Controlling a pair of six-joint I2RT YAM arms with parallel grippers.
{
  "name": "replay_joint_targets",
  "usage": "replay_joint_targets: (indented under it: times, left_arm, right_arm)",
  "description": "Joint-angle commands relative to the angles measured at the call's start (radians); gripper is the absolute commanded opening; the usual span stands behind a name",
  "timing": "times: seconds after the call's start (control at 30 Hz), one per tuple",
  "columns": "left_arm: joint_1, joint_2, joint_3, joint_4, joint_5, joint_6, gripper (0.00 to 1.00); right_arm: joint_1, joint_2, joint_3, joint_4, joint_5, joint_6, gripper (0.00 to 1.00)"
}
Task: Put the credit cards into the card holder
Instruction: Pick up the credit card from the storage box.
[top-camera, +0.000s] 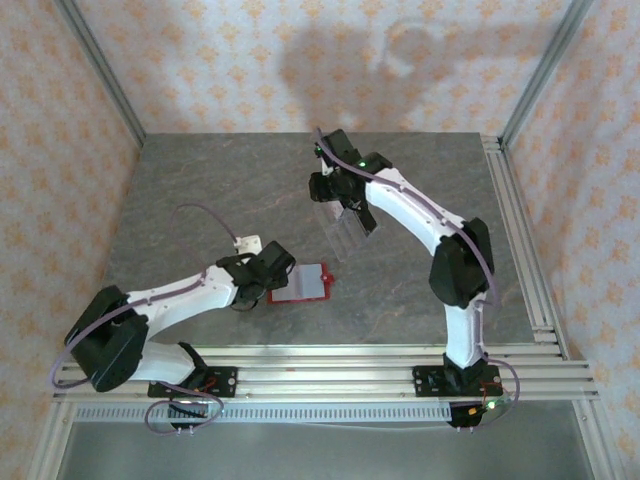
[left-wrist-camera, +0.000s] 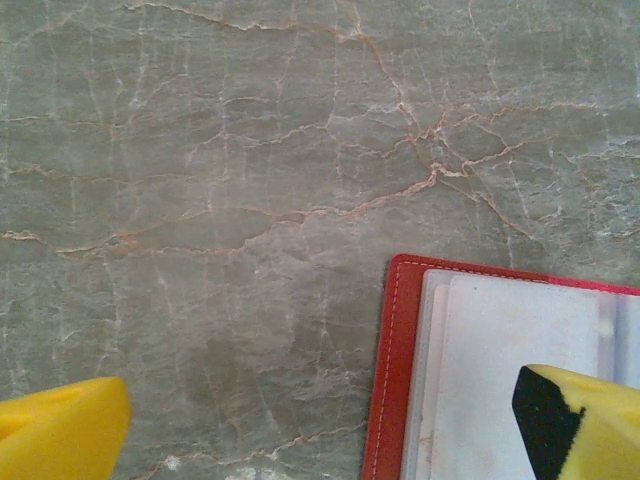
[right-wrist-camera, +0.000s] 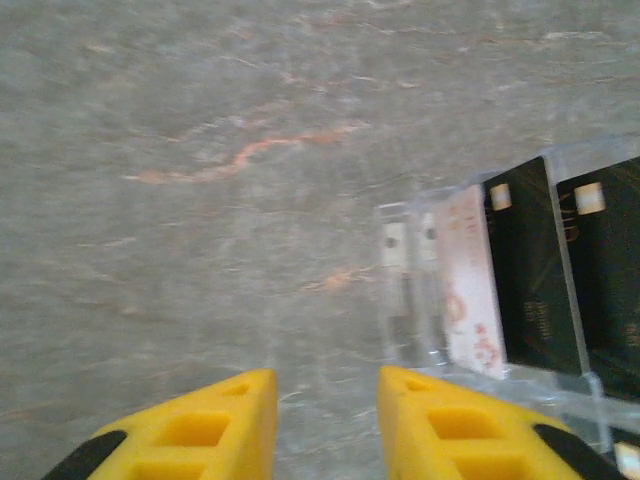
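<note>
Left pincer (left-wrist-camera: 320, 428) gaped wide over the open card holder (left-wrist-camera: 393, 380) by the tabletop's (top-camera: 200, 190) near edge while my right pincer (right-wrist-camera: 327, 400) hung narrow and empty beside the credit cards (right-wrist-camera: 468, 285).

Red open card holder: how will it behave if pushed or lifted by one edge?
The red stitched card holder lies open and flat, so tipping seems unlikely. It looks thin with soft clear pockets, so probably floppy if lifted. On the smooth grey stone table it may slide.
</note>
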Motion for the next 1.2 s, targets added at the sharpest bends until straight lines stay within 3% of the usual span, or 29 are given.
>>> replay_joint_targets:
  times: [0.0,0.23,0.83,1.17]
  left_arm:
    - [0.015,0.024,0.041,-0.054,-0.001,0.028,1.00]
    - [0.034,0.008,0.041,-0.049,-0.006,0.025,1.00]
    - [0.042,0.012,0.035,-0.035,0.003,0.032,1.00]
    - [0.041,0.023,0.036,-0.030,0.004,0.034,1.00]
  right_arm:
    - [-0.007,0.089,0.076,-0.152,0.155,-0.112,0.29]
    - [-0.008,0.200,0.177,-0.184,0.257,-0.151,0.27]
    - [-0.015,0.317,0.267,-0.225,0.273,-0.176,0.26]
    - [-0.031,0.322,0.275,-0.217,0.205,-0.161,0.11]
